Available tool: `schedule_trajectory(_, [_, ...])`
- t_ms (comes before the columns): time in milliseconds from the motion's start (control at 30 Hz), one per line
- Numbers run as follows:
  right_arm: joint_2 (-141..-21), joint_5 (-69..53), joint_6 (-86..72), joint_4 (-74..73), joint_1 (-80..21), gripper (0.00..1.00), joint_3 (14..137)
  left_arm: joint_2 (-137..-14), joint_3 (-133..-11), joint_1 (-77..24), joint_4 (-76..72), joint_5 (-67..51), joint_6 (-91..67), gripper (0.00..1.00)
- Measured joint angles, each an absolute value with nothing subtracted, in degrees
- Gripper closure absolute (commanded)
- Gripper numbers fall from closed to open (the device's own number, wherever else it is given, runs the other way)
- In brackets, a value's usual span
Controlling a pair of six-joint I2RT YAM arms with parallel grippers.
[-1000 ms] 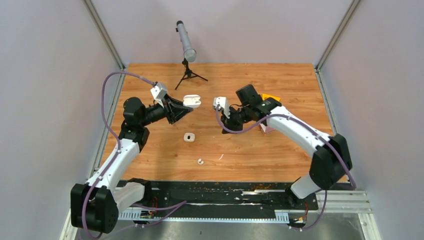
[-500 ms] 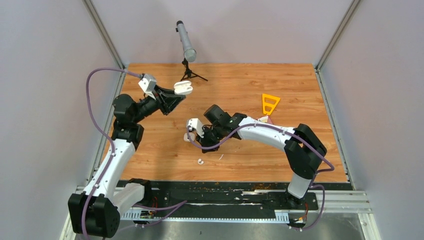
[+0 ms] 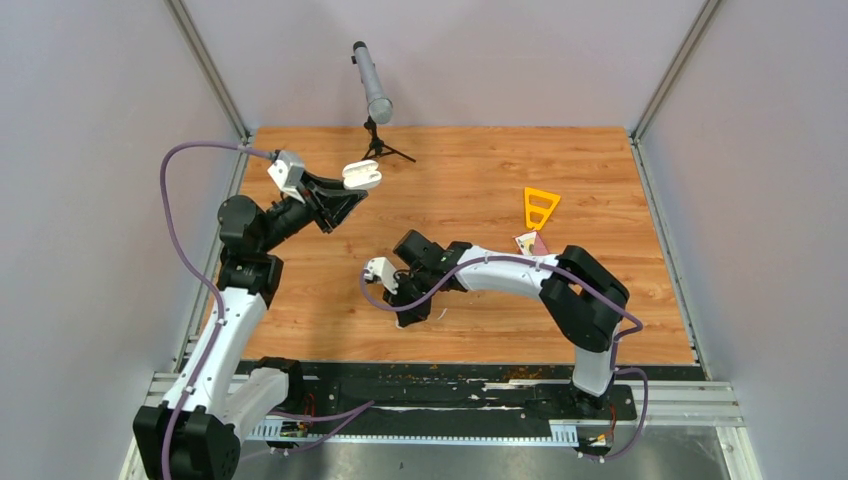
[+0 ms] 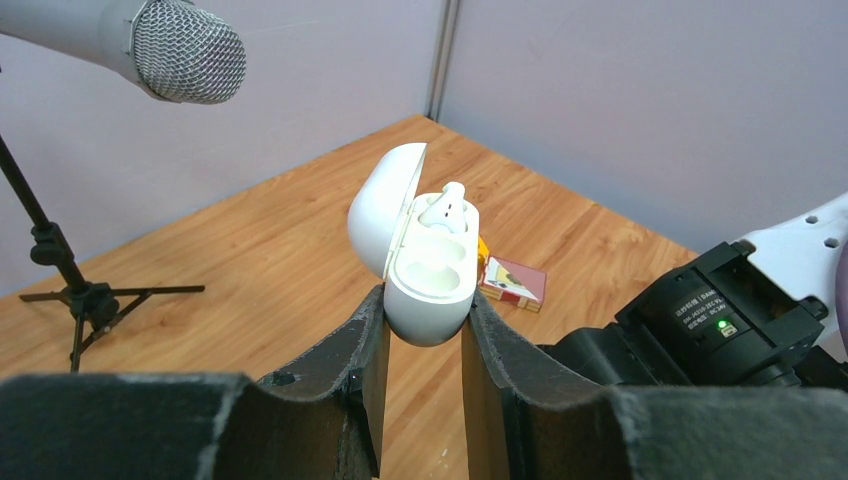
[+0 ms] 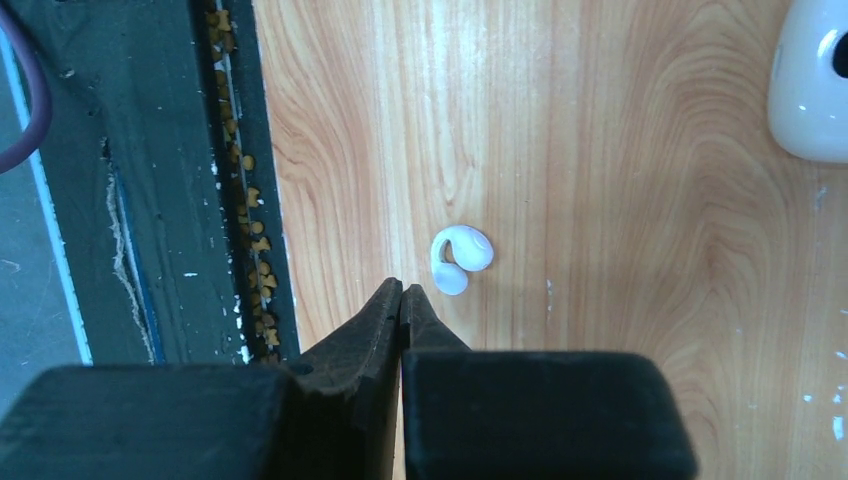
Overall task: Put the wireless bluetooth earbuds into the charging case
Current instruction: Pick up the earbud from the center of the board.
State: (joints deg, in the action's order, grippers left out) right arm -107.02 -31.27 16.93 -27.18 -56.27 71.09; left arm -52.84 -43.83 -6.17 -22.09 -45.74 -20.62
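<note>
My left gripper [image 3: 348, 196] is shut on the base of a small white charging case [image 3: 362, 175] and holds it high above the table's back left. In the left wrist view the case [image 4: 425, 255] has its lid open. One white earbud [image 4: 445, 208] sits in the far slot and the near slot is empty. My right gripper [image 3: 410, 314] is shut and empty, low over the table's near edge. In the right wrist view its tips [image 5: 401, 291] are just short of a loose white earbud [image 5: 460, 258] lying on the wood.
A second white case [image 5: 815, 85] lies on the wood beyond the loose earbud. A black strip with crumbs [image 5: 230, 150] runs along the table's near edge. A microphone on a tripod [image 3: 372, 85] stands at the back. A yellow triangle [image 3: 540, 207] and a small card box [image 3: 528, 243] lie to the right.
My right arm has swung left and toward the near edge, down over the loose earbud. My left arm has drawn the open case back and to the left, a little higher.
</note>
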Motion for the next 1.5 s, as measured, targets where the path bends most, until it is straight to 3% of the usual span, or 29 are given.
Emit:
schedule_trajectory(133, [-107.0, -29.0, 17.0, -27.0, -56.3, 0.95, 71.1, -52.3, -43.8, -6.2, -22.1, -45.7, -20.8, 1.00])
schedule_trajectory(267, [-107.0, -26.7, 18.4, -27.1, -56.3, 0.83, 71.1, -51.9, -43.8, -6.2, -22.1, -45.7, -20.8, 1.00])
schedule_trajectory(667, [-111.6, -24.8, 31.3, -28.0, -56.2, 0.64, 73.7, -50.9, -42.7, -6.1, -22.0, -45.7, -20.8, 1.00])
schedule_trajectory(1500, [-114.3, -31.6, 35.7, -33.3, -58.8, 0.63, 77.4, -49.9, -41.9, -6.0, -21.2, -45.7, -20.7, 1.00])
